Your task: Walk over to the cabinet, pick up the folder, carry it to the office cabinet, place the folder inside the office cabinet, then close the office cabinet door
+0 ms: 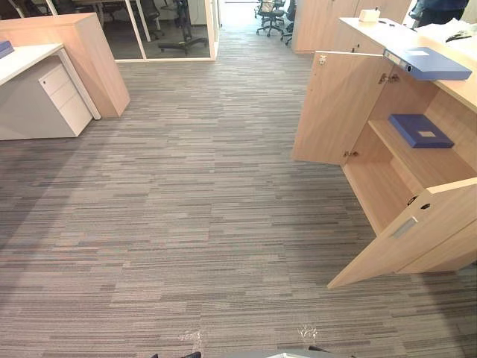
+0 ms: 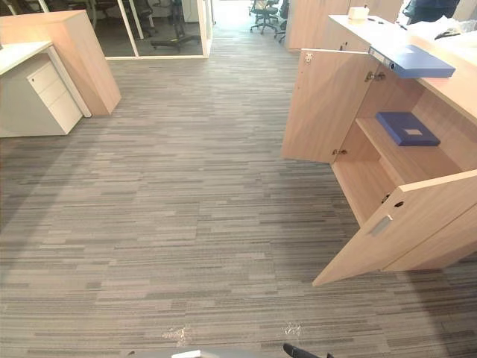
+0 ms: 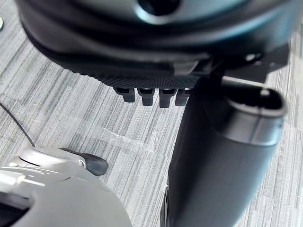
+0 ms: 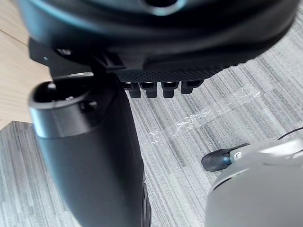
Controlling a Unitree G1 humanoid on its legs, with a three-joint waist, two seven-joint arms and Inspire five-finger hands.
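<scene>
A blue folder [image 1: 431, 63] lies flat on top of the light wooden office cabinet [image 1: 455, 86] at the right, its spine over the front edge. A second blue folder [image 1: 419, 130] lies on the cabinet's inner shelf. Both cabinet doors stand wide open: the far door [image 1: 335, 104] and the near door [image 1: 406, 231], which swings out over the carpet. My left hand [image 3: 142, 42] hangs over the grey carpet with relaxed fingers [image 3: 151, 97] and holds nothing. My right hand [image 4: 161, 42] hangs likewise, fingers [image 4: 161, 88] straight and nothing in it, beside a wooden panel.
A desk with a white drawer unit [image 1: 63, 97] and a wooden partition [image 1: 82, 52] stand at the far left. Glass walls and office chairs [image 1: 270, 15] are at the back. A person [image 1: 440, 9] stands behind the cabinet. A small white box [image 1: 369, 15] sits on its top.
</scene>
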